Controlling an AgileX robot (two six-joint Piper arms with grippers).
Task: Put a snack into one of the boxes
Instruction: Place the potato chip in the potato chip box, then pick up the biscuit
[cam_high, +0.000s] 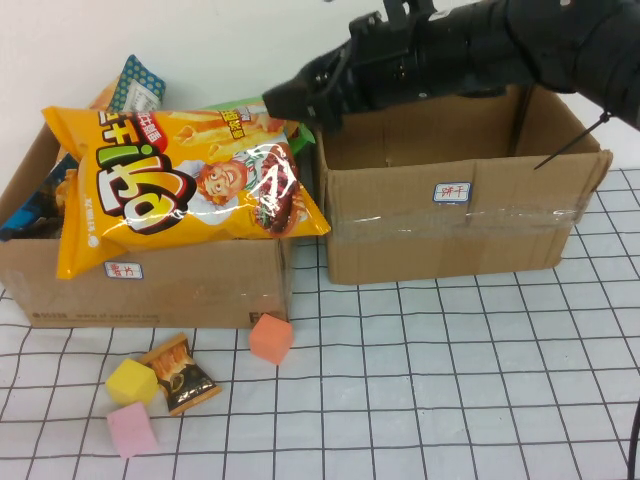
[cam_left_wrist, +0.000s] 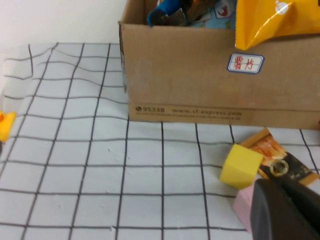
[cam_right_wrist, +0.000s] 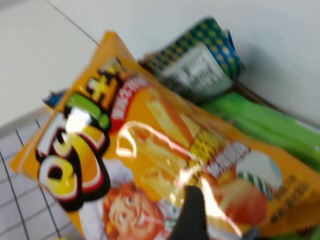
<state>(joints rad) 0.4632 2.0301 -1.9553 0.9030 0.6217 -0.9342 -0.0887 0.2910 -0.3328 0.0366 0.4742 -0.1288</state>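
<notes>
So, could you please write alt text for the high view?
A large orange chip bag lies across the full left box, with the right gripper above its far edge; the right box looks empty. Foam cubes and a small snack packet lie in front.

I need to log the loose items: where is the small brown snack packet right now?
In the high view, the small brown snack packet lies on the table's left side, before the left box, touching the yellow cube.

Two brown cardboard boxes stand side by side on the table, each with a small white label on the front. The left box (cam_high: 150, 285) is full, with a big yellow snack bag (cam_high: 175, 185) lying on top. The right box (cam_high: 450, 230) stands open.
</notes>
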